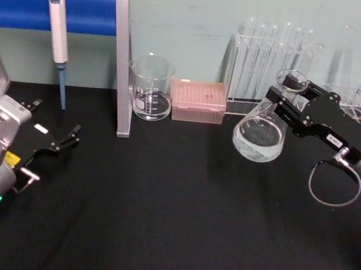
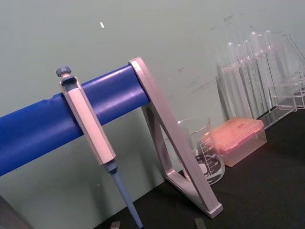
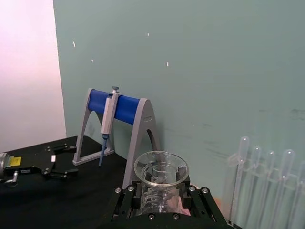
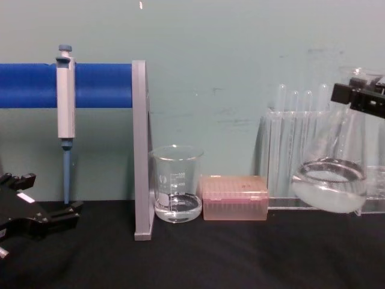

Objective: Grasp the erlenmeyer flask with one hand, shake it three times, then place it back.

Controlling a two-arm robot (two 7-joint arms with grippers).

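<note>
The erlenmeyer flask (image 1: 259,134) is a clear conical flask with some liquid in its wide base. My right gripper (image 1: 288,90) is shut on its neck just under the flared rim (image 3: 161,171). The flask (image 4: 329,180) hangs tilted, its base a little above the black table in front of the test tube rack. The right gripper (image 4: 361,96) grips it from the right side. My left gripper (image 1: 69,138) is up in the air at the table's left, open and holding nothing, below the pipette; across the table it is the left gripper (image 3: 57,160).
A glass beaker (image 1: 151,87) and a pink tip box (image 1: 198,101) stand side by side to the flask's left. A rack of test tubes (image 1: 274,61) lines the back wall. A pipette (image 1: 59,30) hangs on the blue-barred stand (image 1: 122,63) at back left.
</note>
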